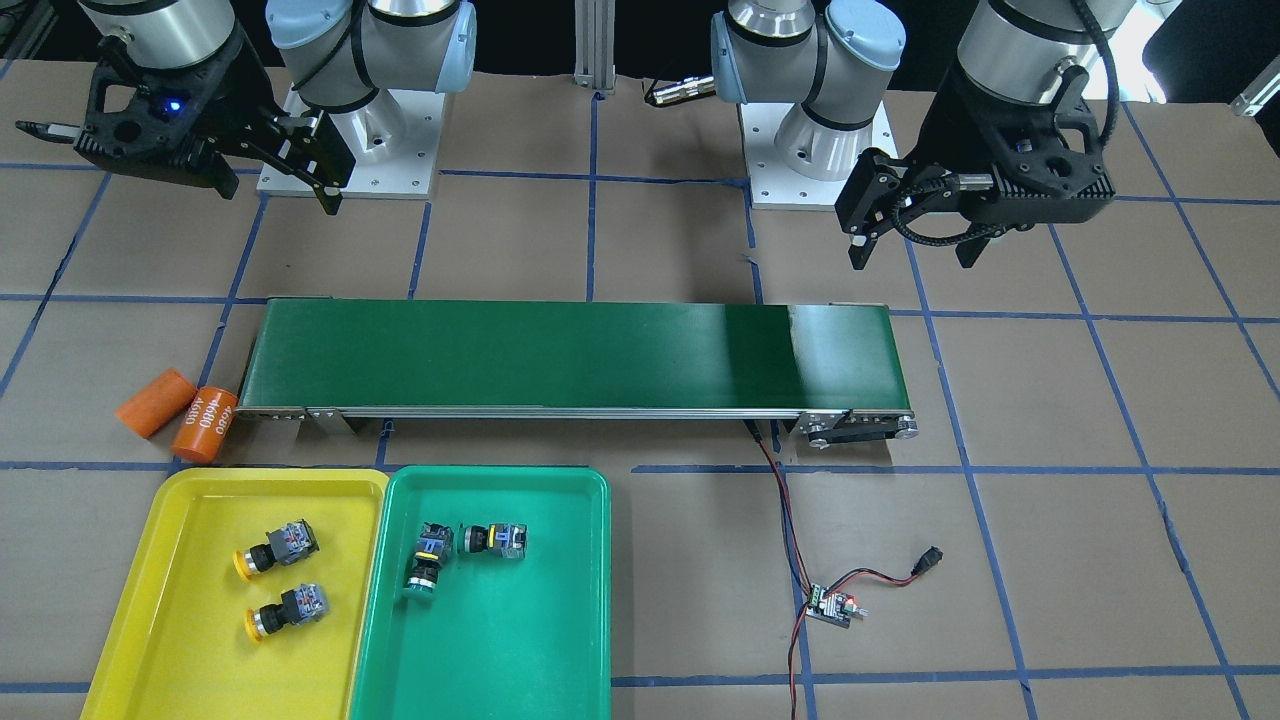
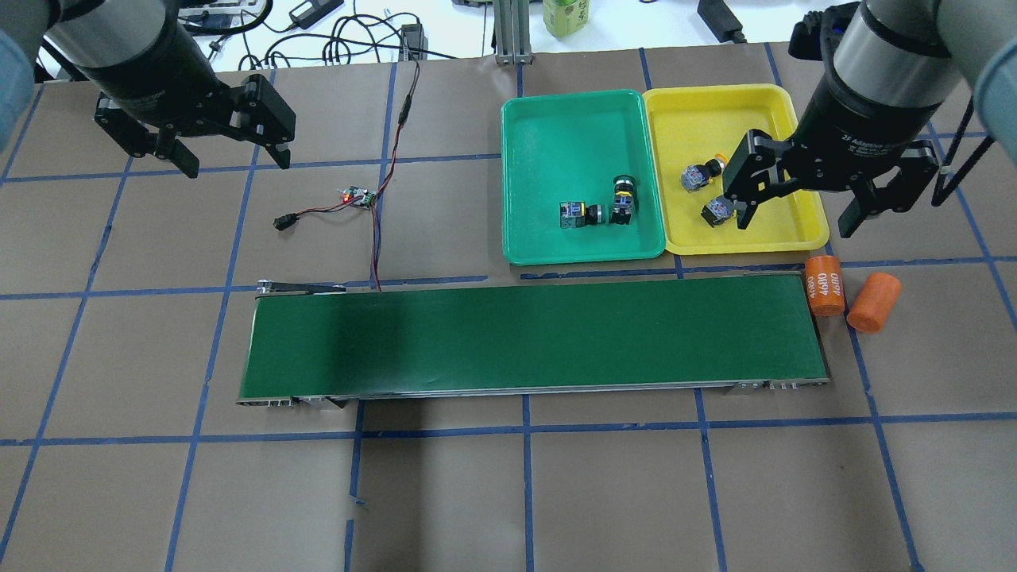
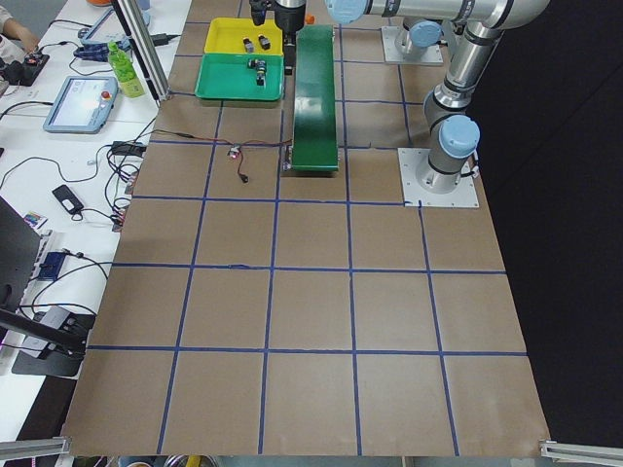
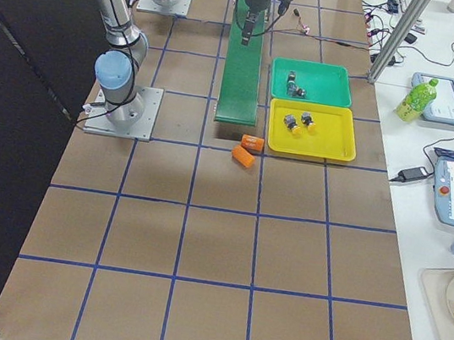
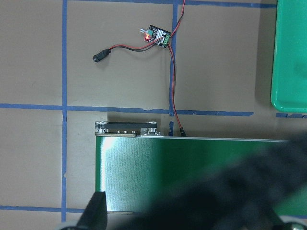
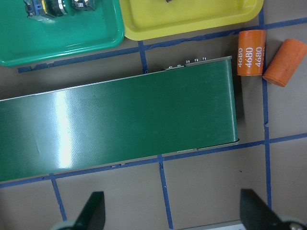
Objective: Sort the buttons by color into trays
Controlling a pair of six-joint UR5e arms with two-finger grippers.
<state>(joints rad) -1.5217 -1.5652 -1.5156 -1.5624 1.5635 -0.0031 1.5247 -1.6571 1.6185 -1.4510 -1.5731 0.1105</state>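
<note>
Two yellow-capped buttons (image 1: 275, 548) (image 1: 285, 610) lie on their sides in the yellow tray (image 1: 190, 660). Two green-capped buttons (image 1: 425, 562) (image 1: 492, 540) lie close together in the teal-green tray (image 1: 500, 650). In the overhead view the trays (image 2: 556, 127) (image 2: 715, 119) stand side by side beyond the belt. My right gripper (image 2: 797, 218) is open and empty, high above the yellow tray's near edge. My left gripper (image 2: 234, 159) is open and empty, high over the table's far left. Both also show in the front view, right (image 1: 272, 190) and left (image 1: 910, 258).
A long dark green conveyor belt (image 2: 532, 338) runs across the middle. Two orange cylinders (image 2: 825, 284) (image 2: 872, 302), one printed "4680", lie at its right end. A small controller board (image 2: 359, 197) with red and black wires lies left of the trays.
</note>
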